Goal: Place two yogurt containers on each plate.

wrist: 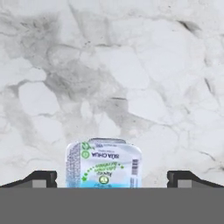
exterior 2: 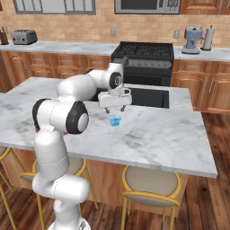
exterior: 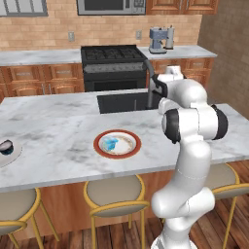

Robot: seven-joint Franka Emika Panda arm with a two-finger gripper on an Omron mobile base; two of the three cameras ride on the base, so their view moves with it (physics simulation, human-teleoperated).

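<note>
Hand view looks straight down on a light blue yogurt container (wrist: 103, 162), boxy with rounded corners and a pale printed lid; green round logos and a barcode show, and the top line of print looks like "SUA CHUA", though the smaller writing is too blurred to read. It sits on the white-grey marble counter (wrist: 131, 65), between the two dark fingertips (wrist: 41, 178), which stand wide apart with clear gaps on both sides, so the hand is fully open and holds nothing. Right base view has the hand (exterior 2: 115, 110) pointing down just above that same cup (exterior 2: 115, 120), near the dark sink (exterior 2: 148, 96) on the island. Left base view shows the red-orange rimmed plate (exterior: 98, 146) on the counter in front of the stools, with a second light blue yogurt container (exterior: 110, 143) lying on its white middle. Far left, the pale grey-beige plate (exterior: 14, 154) is cut by the frame edge and carries the dark navy yogurt container (exterior: 6, 146) with a pale top. No label is legible on either of those two.
</note>
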